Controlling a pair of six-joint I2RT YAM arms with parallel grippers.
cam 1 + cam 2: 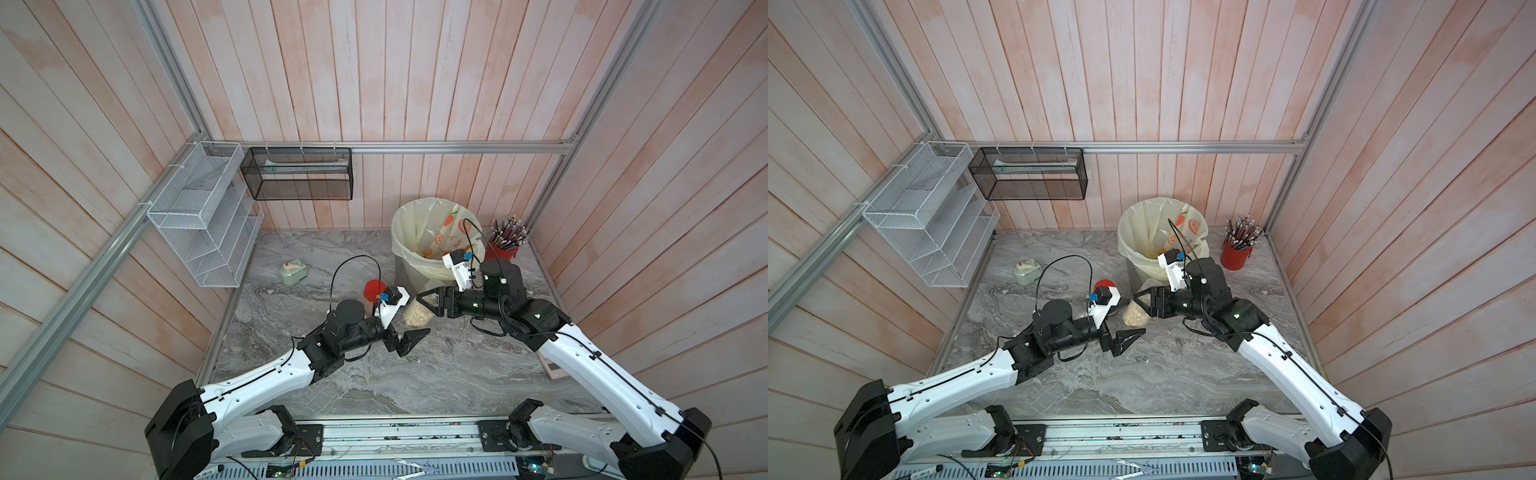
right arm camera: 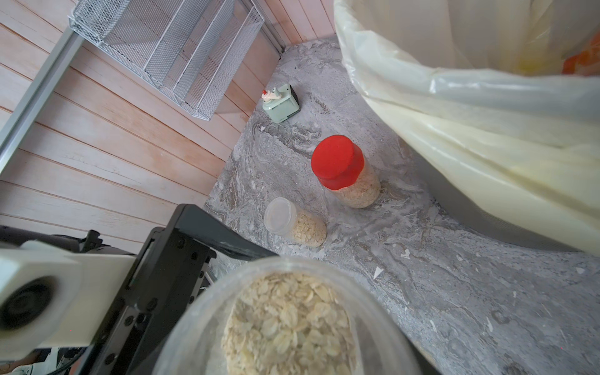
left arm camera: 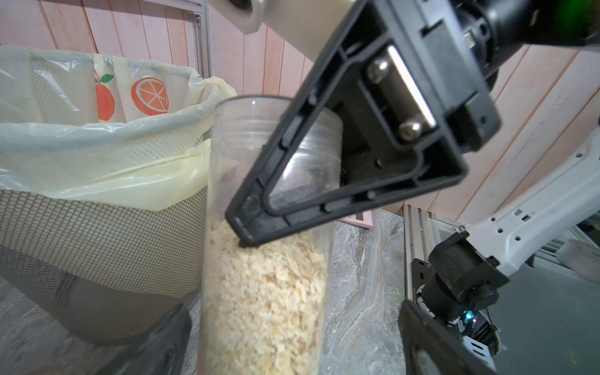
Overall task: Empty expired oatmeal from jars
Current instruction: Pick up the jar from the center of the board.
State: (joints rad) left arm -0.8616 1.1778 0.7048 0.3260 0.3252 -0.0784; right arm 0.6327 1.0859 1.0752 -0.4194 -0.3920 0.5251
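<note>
With the lidless jar [image 3: 246, 130] of oatmeal [image 2: 289, 321] clamped about upright in the right pincer [image 1: 422, 307], the bin [image 1: 399, 232] close alongside it, and the left pincer [image 1: 409, 340] gaping empty nearby, passing the jar over seems the step in hand: left grips, then right lets go.

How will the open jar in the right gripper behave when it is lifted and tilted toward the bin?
The open jar has smooth clear walls, so it may slip in the jaws of the right gripper. With no lid, its loose oatmeal would probably pour out quickly once tilted.
</note>
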